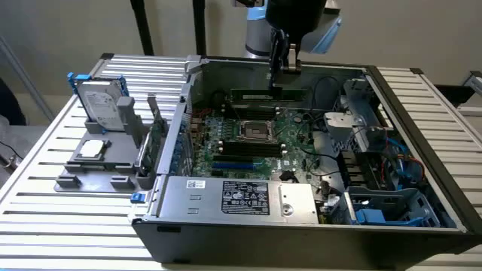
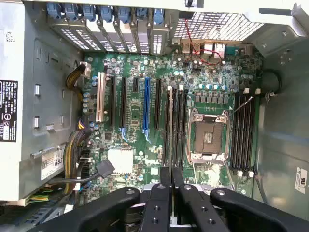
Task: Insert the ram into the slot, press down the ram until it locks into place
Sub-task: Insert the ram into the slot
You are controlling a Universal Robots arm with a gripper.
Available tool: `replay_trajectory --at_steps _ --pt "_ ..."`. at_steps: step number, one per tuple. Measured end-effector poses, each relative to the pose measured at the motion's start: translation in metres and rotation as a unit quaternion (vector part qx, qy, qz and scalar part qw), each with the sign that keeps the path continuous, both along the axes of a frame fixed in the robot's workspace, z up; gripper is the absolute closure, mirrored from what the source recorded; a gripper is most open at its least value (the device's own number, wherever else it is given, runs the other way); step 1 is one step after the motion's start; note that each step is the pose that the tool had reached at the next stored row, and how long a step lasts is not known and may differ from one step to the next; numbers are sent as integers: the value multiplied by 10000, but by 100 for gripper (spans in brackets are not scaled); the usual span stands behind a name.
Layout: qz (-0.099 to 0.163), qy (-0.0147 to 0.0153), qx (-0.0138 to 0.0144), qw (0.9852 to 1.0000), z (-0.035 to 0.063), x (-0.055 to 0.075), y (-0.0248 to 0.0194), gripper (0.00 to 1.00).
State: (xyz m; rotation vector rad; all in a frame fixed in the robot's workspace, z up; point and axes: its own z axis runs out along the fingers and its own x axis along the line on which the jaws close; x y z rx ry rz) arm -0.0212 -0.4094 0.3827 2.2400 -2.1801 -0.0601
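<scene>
The ram (image 1: 260, 95), a slim green stick with a pale label, hangs level inside the open computer case, above the motherboard and clear of every socket. My gripper (image 1: 284, 83) comes down from above and is shut on the stick's upper edge near its middle. In the wrist view the fingertips (image 2: 171, 180) are pressed close together, and the stick between them is seen edge-on. They line up lengthwise with the slot (image 2: 175, 128), one of a bank of long black memory sockets beside the CPU socket (image 2: 207, 137). That same slot bank (image 1: 249, 148) lies well below the stick.
A second bank of black sockets (image 2: 243, 130) flanks the CPU socket's other side. A bright blue slot (image 2: 146, 108) and a power supply (image 1: 241, 197) lie nearby. Cables and a drive cage (image 1: 380, 212) crowd the exterior view's right. Outside the case stand a hard disk (image 1: 101, 107) and an expansion card (image 1: 154, 135).
</scene>
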Motion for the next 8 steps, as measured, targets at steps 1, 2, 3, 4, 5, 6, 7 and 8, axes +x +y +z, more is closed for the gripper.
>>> replay_trajectory --at_steps 1,2,3,4,5,6,7,8 --pt "0 0 0 10000 0 0 0 87" --pt "0 0 0 10000 1 0 0 87" --pt "0 0 0 10000 1 0 0 87" --pt "0 0 0 10000 2 0 0 87" --pt "0 0 0 10000 2 0 0 87" --pt "0 0 0 10000 2 0 0 87" --pt "0 0 0 10000 2 0 0 87" --pt "0 0 0 10000 3 0 0 87"
